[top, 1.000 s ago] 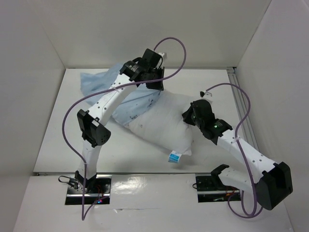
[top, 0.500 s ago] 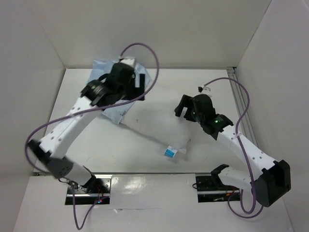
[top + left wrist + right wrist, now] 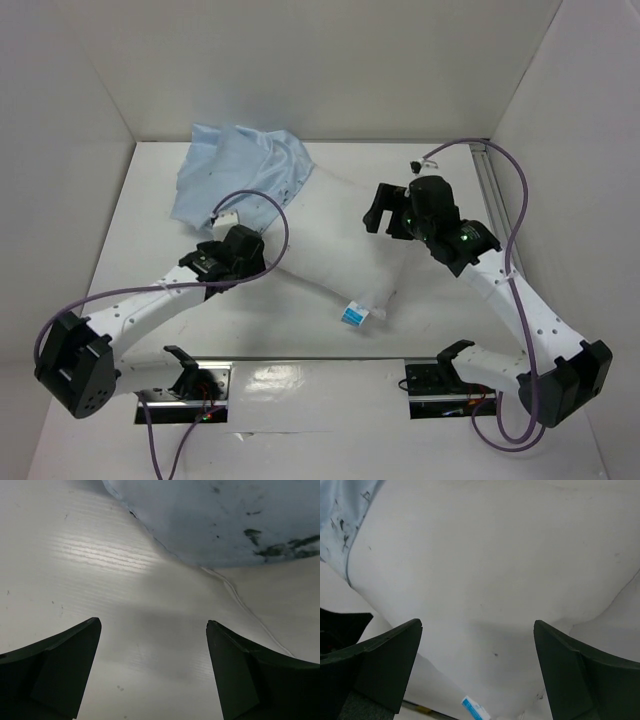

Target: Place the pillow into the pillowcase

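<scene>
The white pillow (image 3: 345, 255) lies slantwise across the middle of the table, a blue tag (image 3: 355, 315) at its near corner. Its far-left end touches the crumpled light-blue pillowcase (image 3: 240, 175); whether that end is inside I cannot tell. My left gripper (image 3: 240, 247) hangs low over bare table by the pillow's left edge, open and empty (image 3: 152, 624), with the pillowcase (image 3: 225, 520) ahead and the pillow's seam (image 3: 285, 600) to the right. My right gripper (image 3: 385, 215) hovers open over the pillow's far-right part (image 3: 477, 625), holding nothing above the pillow (image 3: 495, 555).
White walls enclose the table on three sides. A metal rail (image 3: 495, 215) runs along the right edge. Purple cables loop from both arms. The left arm's elbow (image 3: 70, 360) sticks out at the near left corner.
Both grippers have opened. The left arm has swung from the back, above the pillowcase, down to the table left of the pillow. The right gripper has risen slightly.
</scene>
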Controlling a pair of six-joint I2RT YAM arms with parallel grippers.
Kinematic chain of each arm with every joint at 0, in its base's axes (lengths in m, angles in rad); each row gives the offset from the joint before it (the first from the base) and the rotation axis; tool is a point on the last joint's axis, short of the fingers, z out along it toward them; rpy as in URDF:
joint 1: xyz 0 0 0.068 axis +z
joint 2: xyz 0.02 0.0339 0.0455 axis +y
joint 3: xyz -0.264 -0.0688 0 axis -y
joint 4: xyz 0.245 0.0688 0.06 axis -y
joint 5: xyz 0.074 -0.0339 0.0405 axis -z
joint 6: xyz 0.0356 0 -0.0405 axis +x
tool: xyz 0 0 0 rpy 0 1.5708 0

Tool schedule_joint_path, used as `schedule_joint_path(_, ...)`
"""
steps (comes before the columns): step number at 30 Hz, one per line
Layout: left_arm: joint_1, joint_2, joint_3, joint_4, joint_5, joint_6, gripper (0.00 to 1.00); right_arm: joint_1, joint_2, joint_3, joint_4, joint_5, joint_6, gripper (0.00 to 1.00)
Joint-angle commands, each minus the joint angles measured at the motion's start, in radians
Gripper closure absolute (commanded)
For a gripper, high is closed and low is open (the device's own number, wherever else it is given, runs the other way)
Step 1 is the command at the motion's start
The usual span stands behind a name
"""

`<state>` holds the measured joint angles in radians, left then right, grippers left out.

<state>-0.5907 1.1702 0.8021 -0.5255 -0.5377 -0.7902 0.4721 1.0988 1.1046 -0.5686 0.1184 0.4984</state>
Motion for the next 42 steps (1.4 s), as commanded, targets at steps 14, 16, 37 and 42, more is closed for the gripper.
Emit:
schedule_joint_path(14, 0.100, 0.163, -0.119, 0.561, -0.082, 0.118, 0.03, -0.024, -0.048, -0.175, -0.065, -0.197, 0.049, 0.00)
schedule_joint_path(16, 0.100, 0.200, -0.098, 0.561, -0.096, 0.127, 0.06, -0.024, -0.048, -0.175, -0.065, -0.197, 0.049, 0.00)
schedule_joint_path(37, 0.132, 0.313, 0.025, 0.415, -0.205, 0.034, 0.23, -0.229, 0.079, -0.289, 0.210, -0.430, -0.020, 1.00)
schedule_joint_path(42, 0.155, 0.301, 0.023, 0.481, -0.134, 0.094, 0.59, -0.248, 0.079, -0.267, 0.177, -0.441, -0.041, 1.00)
